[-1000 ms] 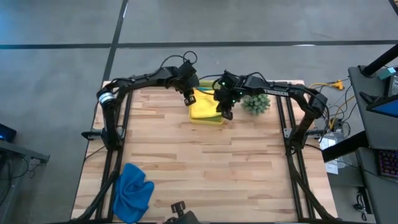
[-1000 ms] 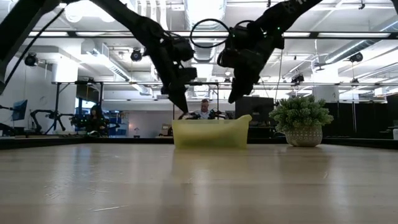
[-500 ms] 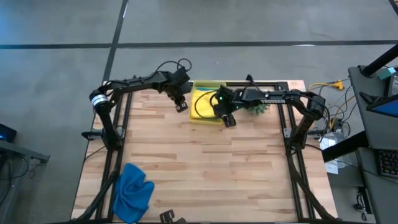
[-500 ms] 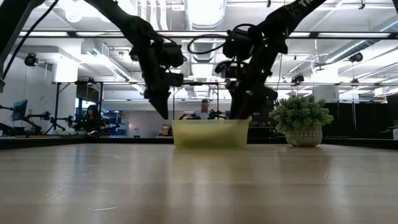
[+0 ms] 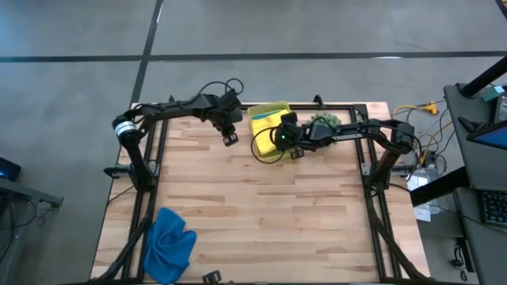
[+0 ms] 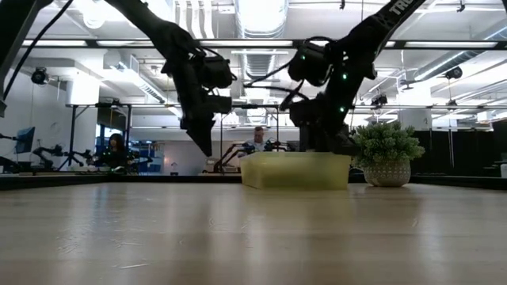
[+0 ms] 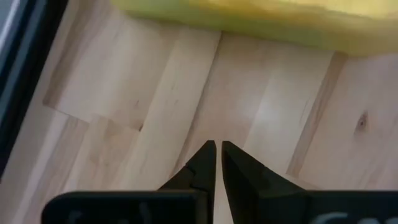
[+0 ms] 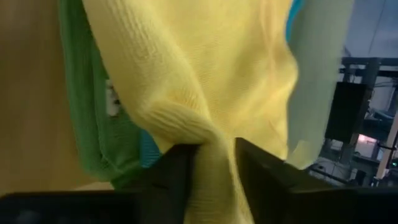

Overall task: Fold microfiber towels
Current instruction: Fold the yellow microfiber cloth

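Right now the right tool [image 8: 211,158] pinches the yellow towel [image 8: 205,74] in the bin [image 5: 268,112], apparently to lift it out for folding; left tool [image 7: 216,163] hovers closed nearby.

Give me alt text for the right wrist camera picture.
The right gripper pinches a bunched fold of the yellow towel between its dark fingers. A green towel and a sliver of teal cloth show behind it, beside the translucent bin wall.

Yellow towel [image 8: 205,81]; green towel [image 8: 93,118]; royal blue towel [image 5: 170,244]; yellow-green bin [image 6: 295,171]; pale wood table [image 5: 261,214].
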### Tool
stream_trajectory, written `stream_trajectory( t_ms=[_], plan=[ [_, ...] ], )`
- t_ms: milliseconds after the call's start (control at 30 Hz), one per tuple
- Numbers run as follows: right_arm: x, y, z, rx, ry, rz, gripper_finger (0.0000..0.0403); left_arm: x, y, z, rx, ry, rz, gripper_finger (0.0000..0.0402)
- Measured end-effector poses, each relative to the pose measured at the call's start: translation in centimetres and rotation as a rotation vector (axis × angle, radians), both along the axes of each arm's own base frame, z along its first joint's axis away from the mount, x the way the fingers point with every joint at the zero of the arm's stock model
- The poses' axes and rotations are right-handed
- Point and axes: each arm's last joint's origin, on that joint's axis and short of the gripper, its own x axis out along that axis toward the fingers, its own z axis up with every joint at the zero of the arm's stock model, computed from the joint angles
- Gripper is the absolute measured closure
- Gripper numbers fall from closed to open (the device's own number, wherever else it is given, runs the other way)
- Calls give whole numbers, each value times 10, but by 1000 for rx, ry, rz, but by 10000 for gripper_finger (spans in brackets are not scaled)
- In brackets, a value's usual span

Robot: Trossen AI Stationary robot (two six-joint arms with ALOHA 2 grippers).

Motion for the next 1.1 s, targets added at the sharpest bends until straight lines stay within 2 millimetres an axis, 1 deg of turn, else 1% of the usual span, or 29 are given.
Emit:
stream_trajectory(
  t_ms=[33,133,167,300,400,467,567,667,767,833,900,1100],
  plan=[
    [1,0,5,-2,-15,-2,309,0,0,2,3,-5,0,389],
    [6,0,29,22,-91,-19,372,-1,-2,6,8,-14,-2,389],
    [8,0,38,49,-122,-20,382,-2,-3,8,12,-21,-3,389],
    [13,-4,79,194,-242,-31,389,0,-7,22,25,-112,-32,389],
    [14,-14,103,293,-292,-77,390,7,-12,34,30,-231,-76,389],
    [13,-20,114,323,-286,-107,390,15,-16,43,41,-327,-80,389],
    [12,-26,125,341,-244,-136,390,28,-24,52,34,-457,-67,389],
    [11,-30,131,365,-217,-180,390,41,-33,63,64,-585,-126,380],
    [9,-31,136,385,-201,-215,390,52,-42,72,97,-687,-161,353],
    [9,-31,138,392,-208,-232,390,57,-48,76,115,-730,-176,325],
    [9,-31,141,400,-216,-251,390,63,-53,75,112,-760,-173,291],
    [8,-29,146,457,-240,-286,390,79,-65,55,83,-715,-142,191]
  ],
)
